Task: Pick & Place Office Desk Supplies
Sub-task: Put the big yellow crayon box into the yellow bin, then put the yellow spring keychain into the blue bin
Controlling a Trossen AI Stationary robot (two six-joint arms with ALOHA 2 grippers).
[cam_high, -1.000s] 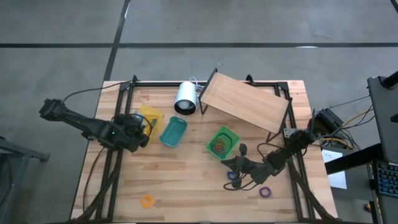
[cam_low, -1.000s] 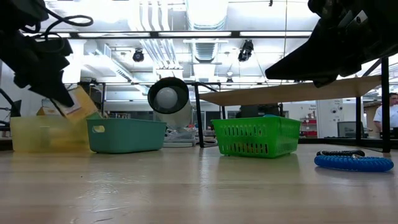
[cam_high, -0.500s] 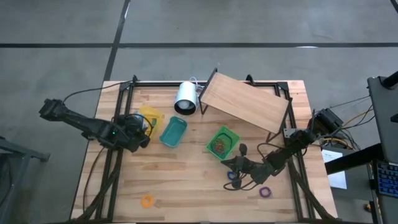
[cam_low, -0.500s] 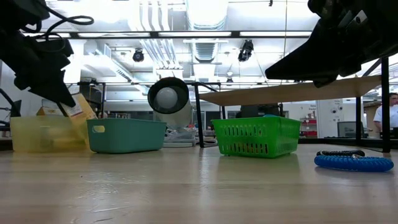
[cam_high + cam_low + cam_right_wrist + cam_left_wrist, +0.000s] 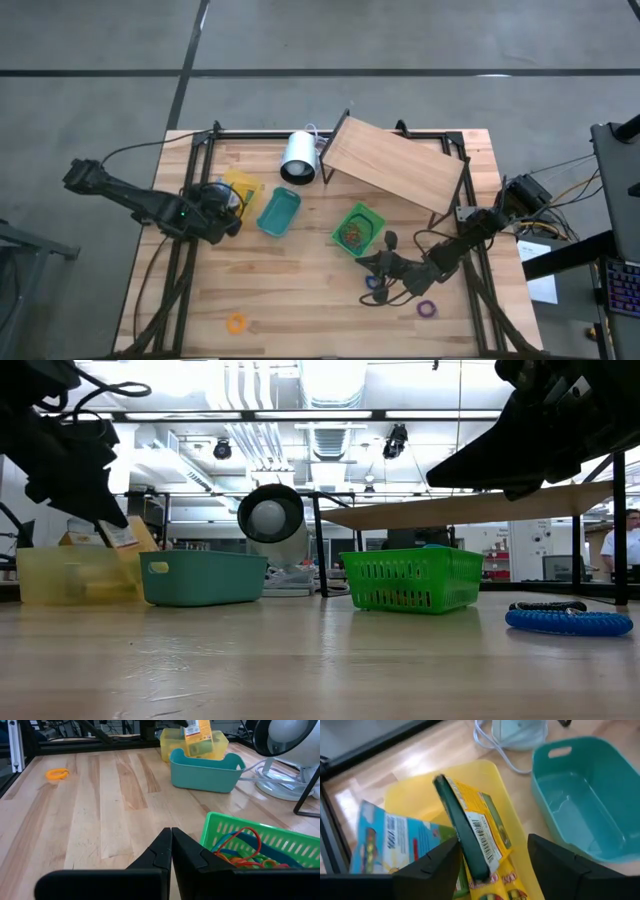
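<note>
A yellow-and-green box (image 5: 475, 840) stands on edge in the yellow bin (image 5: 412, 795), leaning on a blue-and-yellow packet (image 5: 395, 845). My left gripper (image 5: 492, 865) hangs open just above the bin, one finger on either side of the box with a gap only at the right one. In the low view the box (image 5: 128, 540) sticks out over the bin's rim. My right gripper (image 5: 375, 262) is shut and hovers by the green basket (image 5: 357, 229) of coloured rubber bands (image 5: 245, 852), next to a blue loop (image 5: 374, 283).
A teal bin (image 5: 278, 212) stands right of the yellow bin. A white cylinder (image 5: 298, 157) and a slanted wooden board (image 5: 395, 167) stand at the back. A purple loop (image 5: 426, 309) and an orange loop (image 5: 236, 323) lie near the front edge.
My left gripper has opened and let go of the yellow-and-green box. The box has sunk a little into the yellow bin and now stands there on its own.
</note>
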